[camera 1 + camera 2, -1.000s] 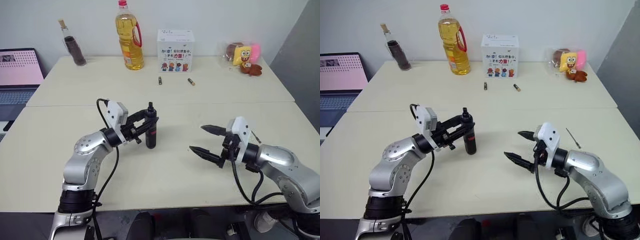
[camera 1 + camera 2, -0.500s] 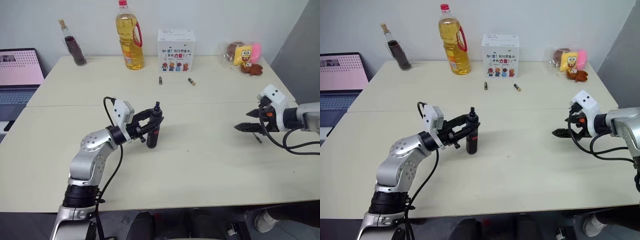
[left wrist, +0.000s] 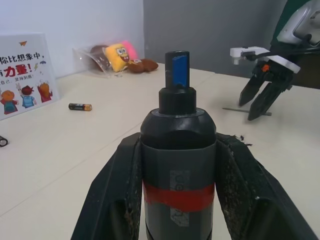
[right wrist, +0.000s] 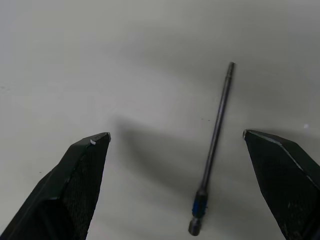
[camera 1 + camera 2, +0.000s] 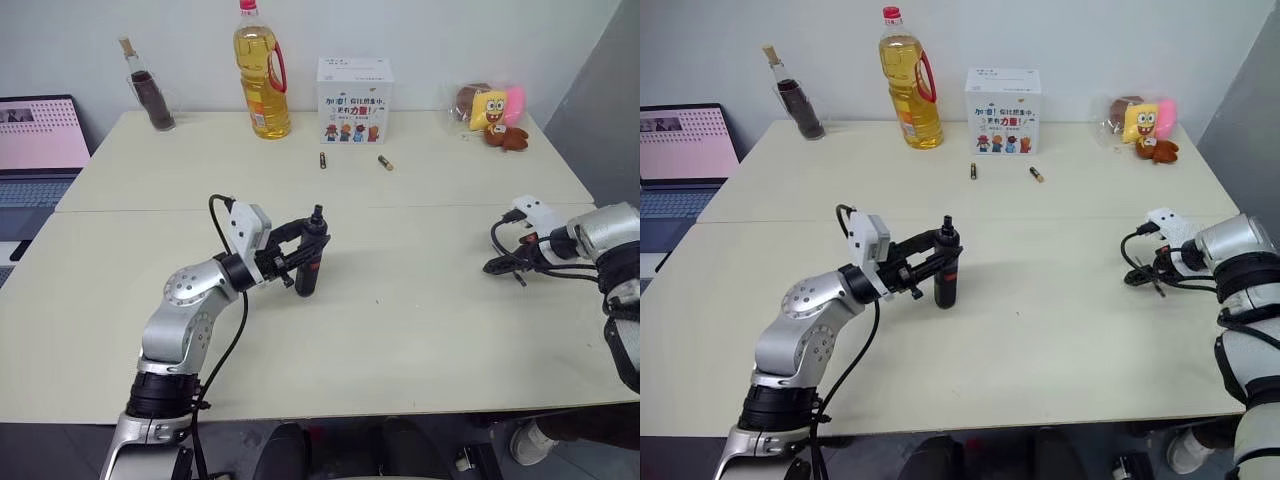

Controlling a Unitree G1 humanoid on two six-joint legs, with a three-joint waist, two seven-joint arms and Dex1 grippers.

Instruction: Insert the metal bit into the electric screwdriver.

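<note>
Metal bit (image 4: 214, 155) is seen flat on the table at frame right, between the widely parted fingers of the right gripper (image 4: 175, 145), nearer one fingertip (image 4: 260, 142). Electric screwdriver (image 5: 312, 262) is clamped upright by the left gripper (image 5: 300, 255), frame centre.

The left gripper's fingers (image 3: 120, 200) hide the electric screwdriver's (image 3: 177, 165) lower sides.

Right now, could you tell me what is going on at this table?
The left gripper is shut on the electric screwdriver, holding it upright over the cream table. Off to the right, the right gripper is open and poised over the metal bit, which lies flat on the table between its fingers, not yet grasped. The bit is not yet in the screwdriver.
</note>
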